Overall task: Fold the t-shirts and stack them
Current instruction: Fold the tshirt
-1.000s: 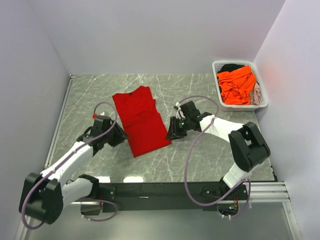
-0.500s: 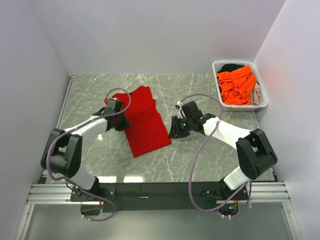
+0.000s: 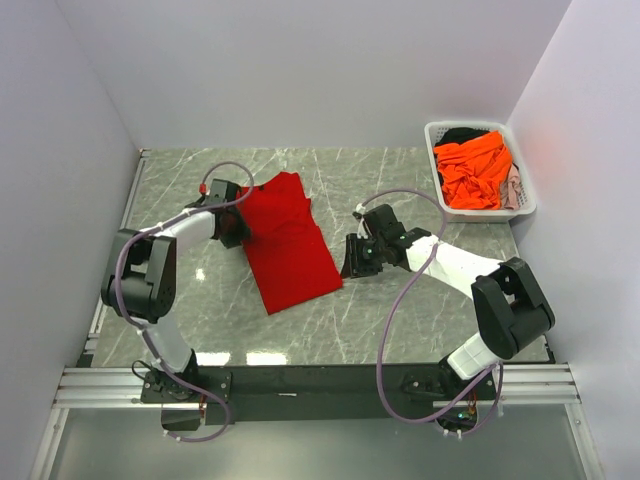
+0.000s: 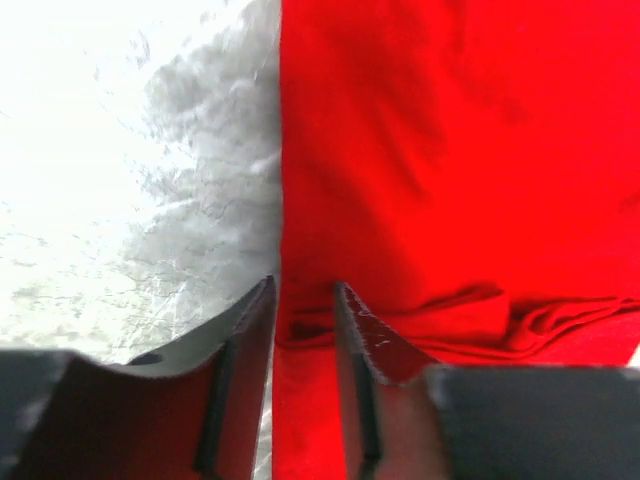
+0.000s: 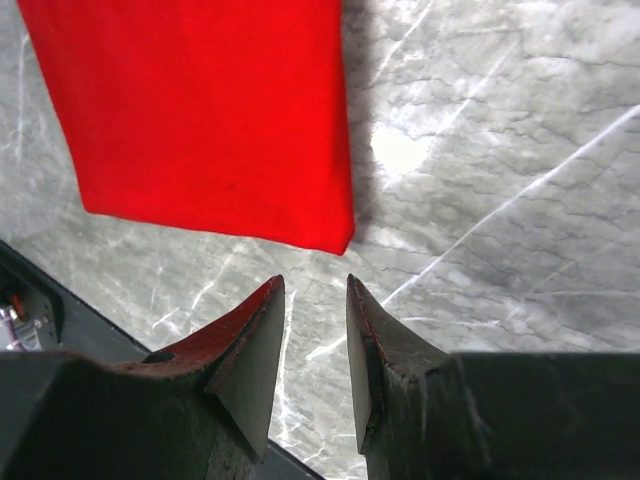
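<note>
Veined grey marble (image 3: 330, 322) beneath soft oblong red t-shirt (image 3: 290, 245)

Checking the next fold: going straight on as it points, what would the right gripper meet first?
Probably the right gripper meets a corner of the bright red cloth t-shirt; bare grey marble table lies between, depth unclear.

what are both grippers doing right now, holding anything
left gripper: partly open, jaws astride the side edge of the red t-shirt, nothing gripped.
right gripper: partly open, empty, over the table near the shirt's corner.
</note>
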